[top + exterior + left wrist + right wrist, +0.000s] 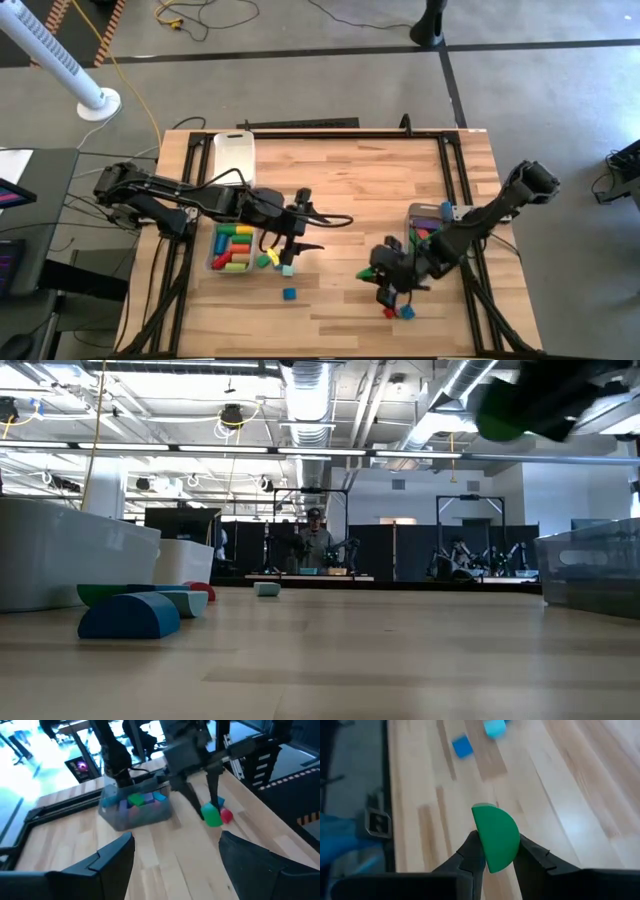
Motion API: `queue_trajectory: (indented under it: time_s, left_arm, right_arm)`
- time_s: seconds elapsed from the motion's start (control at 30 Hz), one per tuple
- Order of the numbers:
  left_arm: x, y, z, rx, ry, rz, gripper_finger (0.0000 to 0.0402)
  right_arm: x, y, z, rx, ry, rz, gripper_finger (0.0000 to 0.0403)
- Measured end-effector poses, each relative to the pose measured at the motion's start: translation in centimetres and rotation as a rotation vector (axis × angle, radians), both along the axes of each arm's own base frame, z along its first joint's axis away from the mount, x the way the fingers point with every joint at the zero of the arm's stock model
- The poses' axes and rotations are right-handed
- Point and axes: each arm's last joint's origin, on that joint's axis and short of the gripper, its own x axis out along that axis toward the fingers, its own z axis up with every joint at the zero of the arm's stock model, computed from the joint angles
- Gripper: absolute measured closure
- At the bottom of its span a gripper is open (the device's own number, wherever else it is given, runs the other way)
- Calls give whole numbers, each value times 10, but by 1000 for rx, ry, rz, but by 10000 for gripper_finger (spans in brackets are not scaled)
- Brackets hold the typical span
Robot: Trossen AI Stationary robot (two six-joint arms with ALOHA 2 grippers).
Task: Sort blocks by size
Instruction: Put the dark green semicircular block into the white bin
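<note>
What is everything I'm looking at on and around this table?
table: one, light wood, under both arms
left bin: one, clear, holds yellow, red, green and teal blocks, near the left gripper
right bin: one, clear, holds mixed blocks, under the right arm
tray: one, white, back left of the table
green block: one, half-round, held in the right gripper
loose blocks: a few, blue, teal, yellow and red, on the wood between and below the grippers
fan: one, white, on the floor at back left
person: one, far behind the table
left gripper: open, beside the left bin
right gripper: shut on the green block, above the wood near the right bin
</note>
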Motion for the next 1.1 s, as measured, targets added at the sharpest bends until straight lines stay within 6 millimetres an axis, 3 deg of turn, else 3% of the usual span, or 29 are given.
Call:
queue_trajectory:
  time_s: [0.33, 0.77, 1.1]
  left_arm:
    - [24, -10, -29, 9, 52, -101, 127]
    - [26, -14, -30, 48, 20, -221, 165]
    - [26, -14, -30, 60, 23, -236, 168]
  right_arm:
    - [32, -31, 16, 106, -153, 82, 290]
    - [48, -53, 28, 195, -267, 101, 289]
    - [57, -70, 35, 264, -331, 118, 289]
